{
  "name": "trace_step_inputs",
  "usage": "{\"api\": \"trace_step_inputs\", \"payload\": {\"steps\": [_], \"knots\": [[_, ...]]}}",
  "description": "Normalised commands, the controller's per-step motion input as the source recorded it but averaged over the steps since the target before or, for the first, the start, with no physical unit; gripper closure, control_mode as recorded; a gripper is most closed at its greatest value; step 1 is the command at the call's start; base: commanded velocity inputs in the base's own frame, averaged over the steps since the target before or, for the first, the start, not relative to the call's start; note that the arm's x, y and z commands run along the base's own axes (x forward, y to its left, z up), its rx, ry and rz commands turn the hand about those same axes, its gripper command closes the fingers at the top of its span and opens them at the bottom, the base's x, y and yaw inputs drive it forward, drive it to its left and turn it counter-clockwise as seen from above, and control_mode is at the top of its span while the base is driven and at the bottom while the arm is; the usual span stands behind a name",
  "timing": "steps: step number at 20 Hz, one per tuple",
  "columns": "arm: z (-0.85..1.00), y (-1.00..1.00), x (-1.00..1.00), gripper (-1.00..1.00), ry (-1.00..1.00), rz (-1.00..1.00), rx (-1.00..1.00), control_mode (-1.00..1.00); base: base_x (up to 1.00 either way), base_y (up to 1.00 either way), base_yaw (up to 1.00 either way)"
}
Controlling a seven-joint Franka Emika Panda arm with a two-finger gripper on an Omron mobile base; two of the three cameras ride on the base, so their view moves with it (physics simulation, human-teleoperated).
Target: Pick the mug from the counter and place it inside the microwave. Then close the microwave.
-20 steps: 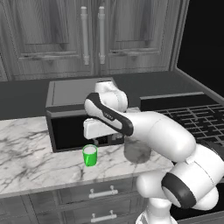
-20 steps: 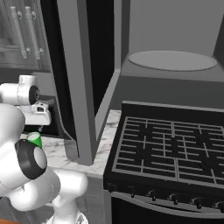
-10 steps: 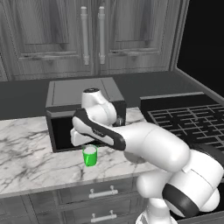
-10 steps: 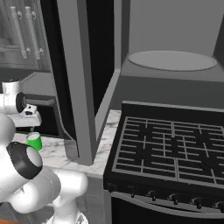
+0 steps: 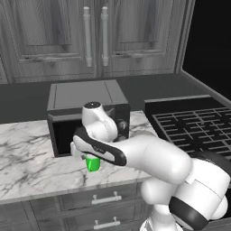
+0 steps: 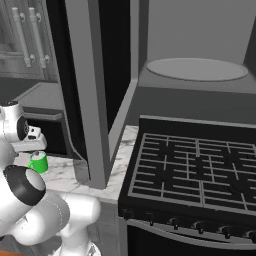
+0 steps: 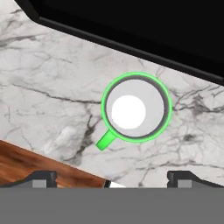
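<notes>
White marble-veined counter [image 5: 31, 158] carries the small bright green mug [image 7: 135, 107], upright, whitish inside visible from above, just in front of the open black microwave [image 5: 85, 106]. Two-finger gripper [image 7: 113, 178] hovers directly over the mug, jaws spread wide, nothing between them. Mug handle points toward the counter's front edge.

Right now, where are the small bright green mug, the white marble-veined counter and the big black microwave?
small bright green mug [image 7: 135, 107]: hand view, its whitish inside.
white marble-veined counter [image 5: 27, 158]: left base view, bare worktop.
big black microwave [image 5: 85, 94]: left base view, its grey top.
</notes>
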Motion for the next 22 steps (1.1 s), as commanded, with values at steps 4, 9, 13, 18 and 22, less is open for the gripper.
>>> {"api": "trace_step_inputs", "payload": {"steps": [4,9,13,18,22], "knots": [[0.0,0.28,-0.14,-1.0,-0.01,0.0,0.0,-1.0,0.0,0.0,0.0],[-0.1,0.16,-0.01,-1.0,-0.07,-0.02,0.0,-1.0,0.0,0.0,0.0],[-0.05,0.01,0.0,-1.0,-0.07,-0.1,0.04,-1.0,0.0,0.0,0.0],[0.0,0.0,0.0,-1.0,-0.02,-0.13,0.07,-1.0,0.0,0.0,0.0],[-0.02,-0.04,0.0,-1.0,0.0,-0.13,0.05,-1.0,0.0,0.0,0.0]]}}
